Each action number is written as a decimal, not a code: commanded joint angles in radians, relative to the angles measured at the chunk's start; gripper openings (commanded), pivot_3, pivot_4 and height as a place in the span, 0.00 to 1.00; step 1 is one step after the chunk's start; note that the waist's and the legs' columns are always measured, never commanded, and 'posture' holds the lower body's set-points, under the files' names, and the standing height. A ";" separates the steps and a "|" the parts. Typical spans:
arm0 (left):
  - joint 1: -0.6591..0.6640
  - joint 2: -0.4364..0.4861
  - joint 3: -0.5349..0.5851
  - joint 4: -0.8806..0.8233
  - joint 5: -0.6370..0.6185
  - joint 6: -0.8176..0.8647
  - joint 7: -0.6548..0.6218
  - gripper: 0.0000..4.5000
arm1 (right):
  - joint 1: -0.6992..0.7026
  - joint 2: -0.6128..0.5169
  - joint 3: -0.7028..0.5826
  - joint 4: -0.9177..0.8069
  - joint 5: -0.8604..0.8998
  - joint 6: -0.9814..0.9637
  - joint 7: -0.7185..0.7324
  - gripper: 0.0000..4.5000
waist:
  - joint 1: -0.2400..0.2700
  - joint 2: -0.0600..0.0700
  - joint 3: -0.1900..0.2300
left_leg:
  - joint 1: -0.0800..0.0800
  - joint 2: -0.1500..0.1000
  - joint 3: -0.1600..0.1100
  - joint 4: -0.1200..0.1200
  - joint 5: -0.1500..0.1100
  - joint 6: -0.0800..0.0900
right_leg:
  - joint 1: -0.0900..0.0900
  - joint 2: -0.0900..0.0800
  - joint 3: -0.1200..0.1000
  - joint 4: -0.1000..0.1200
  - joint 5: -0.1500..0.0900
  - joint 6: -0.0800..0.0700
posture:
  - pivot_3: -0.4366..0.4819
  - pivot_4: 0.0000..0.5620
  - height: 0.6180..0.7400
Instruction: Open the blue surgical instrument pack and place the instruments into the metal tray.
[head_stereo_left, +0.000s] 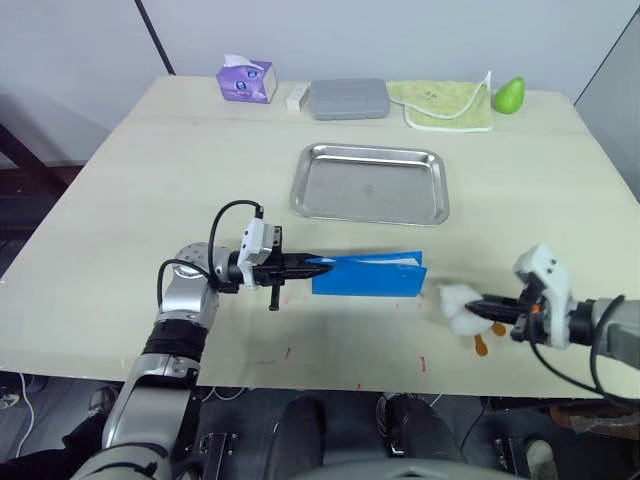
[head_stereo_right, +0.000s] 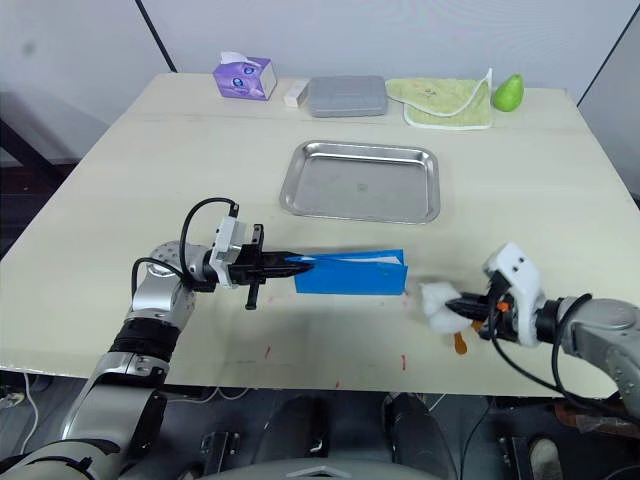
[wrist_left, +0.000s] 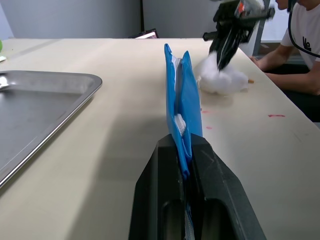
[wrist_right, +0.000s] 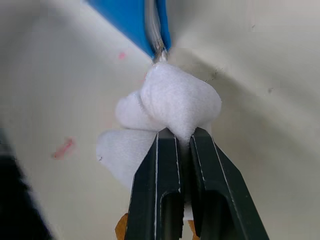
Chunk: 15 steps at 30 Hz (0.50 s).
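Two hands are closed on something, as you can see from the head views. Your left hand (head_stereo_left: 322, 267) has its black fingers (wrist_left: 212, 170) pinched on the left end of the blue surgical instrument pack (head_stereo_left: 368, 274), which stands on its edge on the tabletop (head_stereo_left: 120, 230) near the front, with whitish lining showing between its blue layers in the left wrist view. Your right hand (head_stereo_left: 482, 304) is gripping a wad of white cotton-like material (wrist_right: 170, 107) just to the right of the pack's right end; the right wrist view shows the wad almost touching the pack's corner, though you cannot tell if they actually meet. Two small orange-brown pieces hang from the wad under that hand.

Farther back, past the pack and apart from it, the metal tray (head_stereo_left: 310, 195) lies flat with nothing in it. Along the far edge, from left to right, you have a purple tissue box (head_stereo_left: 246, 81), a small white block (head_stereo_left: 296, 97), a grey rectangular case (head_stereo_left: 349, 99), a pale green cloth (head_stereo_left: 445, 104) and a green pear-shaped object (head_stereo_left: 509, 95).

In the left wrist view a person in a white shirt (wrist_left: 307, 35) sits beyond the tabletop's right edge
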 joint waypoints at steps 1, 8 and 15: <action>-0.005 0.004 -0.018 -0.009 0.020 -0.003 -0.027 0.00 | -0.080 -0.001 -0.134 0.023 0.164 0.037 0.025 0.01 | 0.000 0.000 0.000 | 0.000 0.000 0.000 0.000 0.000 0.000 | 0.000 0.000 0.000 0.000 0.000 0.000 | 0.48 0.27 1.00; -0.013 0.013 -0.030 -0.002 0.045 -0.026 -0.036 0.00 | -0.294 -0.019 -0.163 0.106 0.329 0.086 -0.007 0.01 | 0.000 0.000 0.000 | 0.000 0.000 0.000 0.000 0.000 0.000 | 0.000 0.000 0.000 0.000 0.000 0.000 | 0.48 0.27 1.00; -0.013 0.016 -0.039 -0.015 0.057 -0.026 -0.029 0.00 | -0.439 -0.001 -0.004 0.095 0.294 0.056 -0.010 0.01 | 0.000 0.000 0.000 | -0.001 0.000 0.000 0.000 0.000 0.000 | 0.000 0.000 0.000 0.000 0.000 0.000 | 0.48 0.27 1.00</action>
